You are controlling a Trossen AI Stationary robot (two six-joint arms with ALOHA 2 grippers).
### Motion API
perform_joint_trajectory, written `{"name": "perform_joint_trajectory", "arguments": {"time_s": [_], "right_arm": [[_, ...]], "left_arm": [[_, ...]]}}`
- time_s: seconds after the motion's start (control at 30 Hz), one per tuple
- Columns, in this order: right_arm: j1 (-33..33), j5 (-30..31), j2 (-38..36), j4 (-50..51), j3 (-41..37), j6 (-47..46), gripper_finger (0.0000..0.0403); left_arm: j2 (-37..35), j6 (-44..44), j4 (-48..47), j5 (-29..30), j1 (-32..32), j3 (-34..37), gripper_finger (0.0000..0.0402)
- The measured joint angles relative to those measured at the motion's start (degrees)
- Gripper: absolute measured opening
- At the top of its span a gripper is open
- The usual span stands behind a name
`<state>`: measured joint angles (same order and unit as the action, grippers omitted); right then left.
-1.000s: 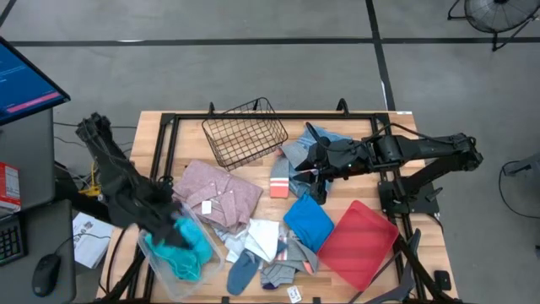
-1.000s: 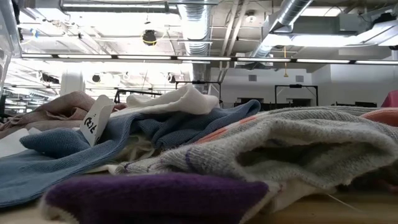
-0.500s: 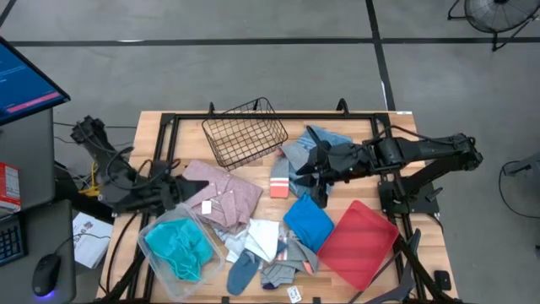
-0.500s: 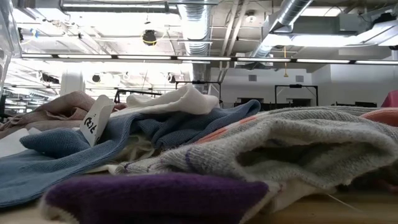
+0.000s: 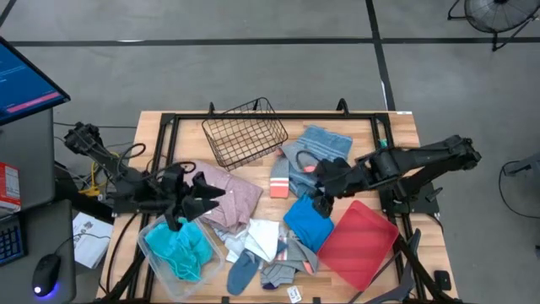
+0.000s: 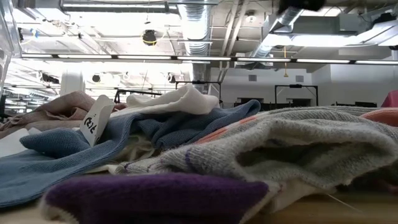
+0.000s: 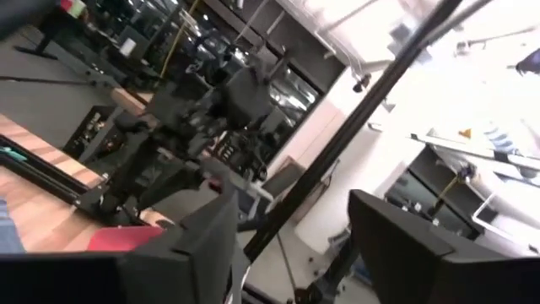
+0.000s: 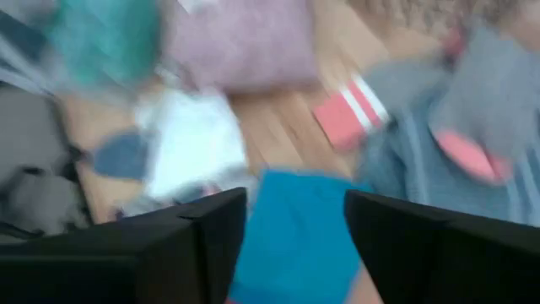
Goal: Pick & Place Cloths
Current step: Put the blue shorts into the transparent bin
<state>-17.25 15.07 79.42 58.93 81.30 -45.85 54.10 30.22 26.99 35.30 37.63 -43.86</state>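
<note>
Right gripper (image 5: 323, 187) with jaws apart and empty, high above the blue cloth (image 5: 308, 221) (left gripper (image 5: 198, 196), also apart, over the pink shirt (image 5: 221, 191)).

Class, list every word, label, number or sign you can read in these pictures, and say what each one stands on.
White tag on the blue cloth, low view: dark characters, tilted, not surely readable.
Small white tag on the pink shirt, high view: too small to read.
Tag at the table's near edge: too small.
Monitor left of the table: lines of text, too small.
Nothing else carries readable text.
</note>
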Motion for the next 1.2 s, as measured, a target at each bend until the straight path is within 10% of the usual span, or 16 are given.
{"name": "perform_joint_trajectory", "arguments": {"time_s": [0.37,0.73,1.2], "right_arm": [[2.23,-5.02,14.61,-0.76,-6.68,-6.09,0.0315],[3.41,-6.04,18.77,3.07,-8.7,-2.16,0.032],[3.82,-11.0,17.52,-16.85,-25.75,-2.07,0.032]], "left_arm": [[-4.35,3.19,-12.99,-0.9,1.0,0.0,0.0265],[-9.24,3.36,-18.67,-1.28,1.03,0.0,0.0262],[-9.48,3.21,-19.68,-1.3,1.03,0.0,0.026]]}}
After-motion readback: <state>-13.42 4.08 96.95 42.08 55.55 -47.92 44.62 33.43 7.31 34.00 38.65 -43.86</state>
